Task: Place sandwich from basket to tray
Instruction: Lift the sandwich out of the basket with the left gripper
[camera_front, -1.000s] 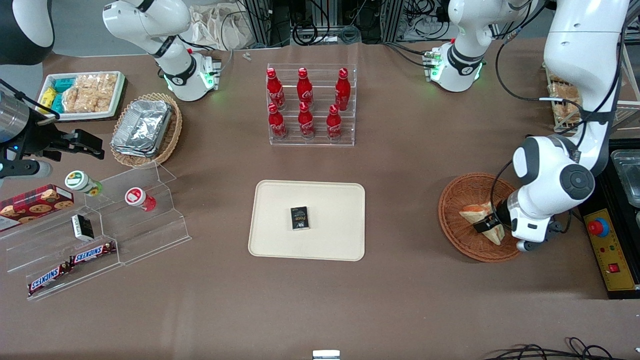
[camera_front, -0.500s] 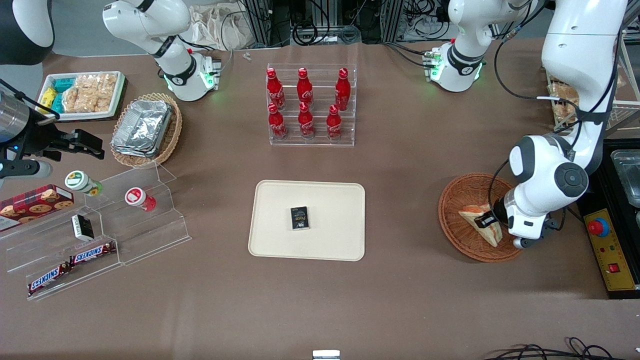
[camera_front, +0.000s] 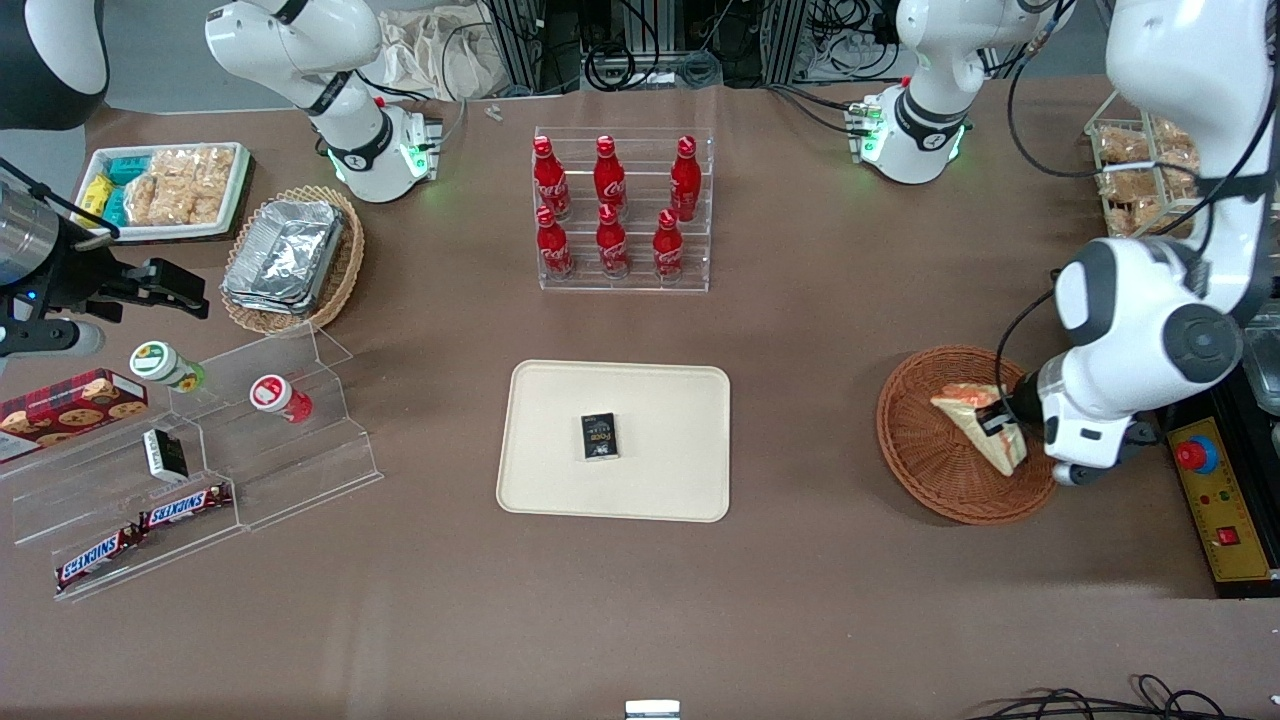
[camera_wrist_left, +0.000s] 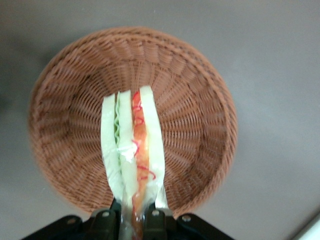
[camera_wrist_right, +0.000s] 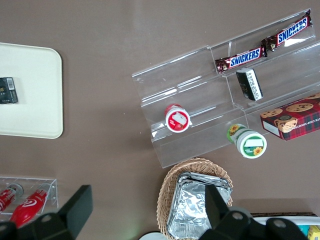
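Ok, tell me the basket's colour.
Reddish-brown woven wicker basket, clearest in the left wrist view.

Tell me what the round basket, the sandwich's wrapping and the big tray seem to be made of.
Basket: reddish-brown woven wicker, its weave ribs visible. Sandwich, held in the gripper above the basket: clear glossy film, probably plastic, bread and filling showing through. Tray: smooth matte cream surface with rounded corners, likely moulded plastic.

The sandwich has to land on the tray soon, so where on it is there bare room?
The claw grips the sandwich over the basket. The tray carries only a small black box near its middle; the wide strips between box and rim are bare.
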